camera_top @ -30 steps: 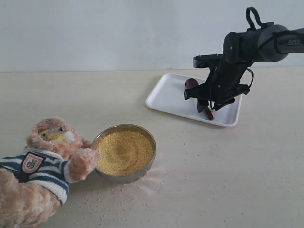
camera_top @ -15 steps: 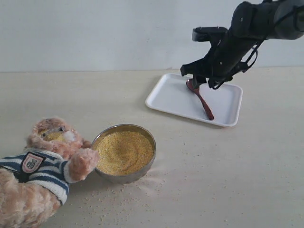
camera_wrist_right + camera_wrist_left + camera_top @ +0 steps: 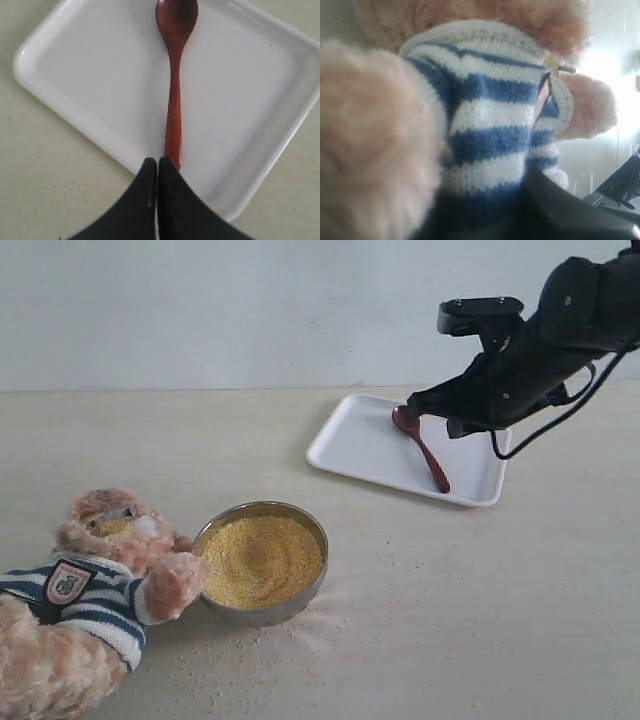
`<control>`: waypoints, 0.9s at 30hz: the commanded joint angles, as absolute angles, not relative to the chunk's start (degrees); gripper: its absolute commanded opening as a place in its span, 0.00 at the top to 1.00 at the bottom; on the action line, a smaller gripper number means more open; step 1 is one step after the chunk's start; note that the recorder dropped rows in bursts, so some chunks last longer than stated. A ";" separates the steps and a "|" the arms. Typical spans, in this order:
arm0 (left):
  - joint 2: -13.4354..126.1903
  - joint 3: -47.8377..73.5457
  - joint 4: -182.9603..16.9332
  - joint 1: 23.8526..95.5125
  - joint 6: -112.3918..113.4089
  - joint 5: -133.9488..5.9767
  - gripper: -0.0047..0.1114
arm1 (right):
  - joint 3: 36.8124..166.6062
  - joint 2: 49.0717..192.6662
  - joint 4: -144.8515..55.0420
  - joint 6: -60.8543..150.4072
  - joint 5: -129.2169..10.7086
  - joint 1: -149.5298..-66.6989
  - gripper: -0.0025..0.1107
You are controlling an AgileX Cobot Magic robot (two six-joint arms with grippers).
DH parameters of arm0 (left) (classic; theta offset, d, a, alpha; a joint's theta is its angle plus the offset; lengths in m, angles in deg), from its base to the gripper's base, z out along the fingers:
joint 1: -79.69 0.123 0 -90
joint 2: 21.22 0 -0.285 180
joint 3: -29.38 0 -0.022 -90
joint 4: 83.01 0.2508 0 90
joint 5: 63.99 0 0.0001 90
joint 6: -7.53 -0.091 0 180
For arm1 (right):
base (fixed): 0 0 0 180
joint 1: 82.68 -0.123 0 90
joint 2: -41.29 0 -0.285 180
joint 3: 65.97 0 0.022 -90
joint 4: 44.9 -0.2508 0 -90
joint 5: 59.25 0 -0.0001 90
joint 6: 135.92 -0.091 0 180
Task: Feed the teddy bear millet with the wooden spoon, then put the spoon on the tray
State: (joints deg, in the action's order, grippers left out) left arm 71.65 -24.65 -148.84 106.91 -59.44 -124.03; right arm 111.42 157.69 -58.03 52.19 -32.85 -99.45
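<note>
Looking across the table (image 3: 450,620), the wooden spoon (image 3: 422,445) lies flat inside the white tray (image 3: 350,445) at the upper right of the frame, its round bowl toward the back wall and its slim handle slanting down toward the tray's near rim. The right arm (image 3: 530,350) hangs over the tray's right part, black, w/ cables looping off it. From the right wrist cam the right gripper (image 3: 157,167) has its two black fingers pressed together, tip against tip, nothing pinched btwn them; the tips sit just at the end of the spoon (image 3: 173,100) handle, which runs straight away from them across the tray (image 3: 90,75). Can't tell if they touch the wood. At lower centre of the frame stands the round steel bowl (image 3: 250,612), heaped w/ yellow millet (image 3: 262,560), and loose grains (image 3: 300,640) are scattered on the table just in front and to its right. The teddy bear (image 3: 90,590) lies at the lower left, body toward the frame's left edge, striped navy-and-white shirt w/ a shield badge, one fluffy paw resting against the bowl's left rim. Bear and bowl are well apart from the tray. The left wrist cam is filled by the bear (image 3: 485,130) very close up, stripes and fur mostly blurred; a dark shape (image 3: 560,210) sits against the shirt, and for the left pincer I can't tell whether it's spread or closed.
</note>
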 commanded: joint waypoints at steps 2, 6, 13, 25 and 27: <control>71.22 -24.45 -149.60 107.04 -59.71 -125.22 0.92 | 103.35 151.94 -57.90 54.23 -38.78 -99.21 0.98; 71.22 -24.45 -149.60 107.04 -59.71 -125.22 0.92 | 99.36 149.33 -57.90 54.49 -40.82 -99.21 0.98; 71.22 -24.45 -149.60 107.04 -59.71 -125.22 0.92 | 85.82 141.80 -61.25 54.49 -53.63 -99.21 0.98; 71.22 -24.45 -149.60 107.04 -59.71 -125.22 0.92 | 74.32 131.37 -61.15 54.49 -55.21 -99.21 0.98; 71.22 -24.45 -149.60 107.04 -59.71 -125.22 0.92 | 72.75 129.50 -61.15 54.34 -55.52 -99.21 0.98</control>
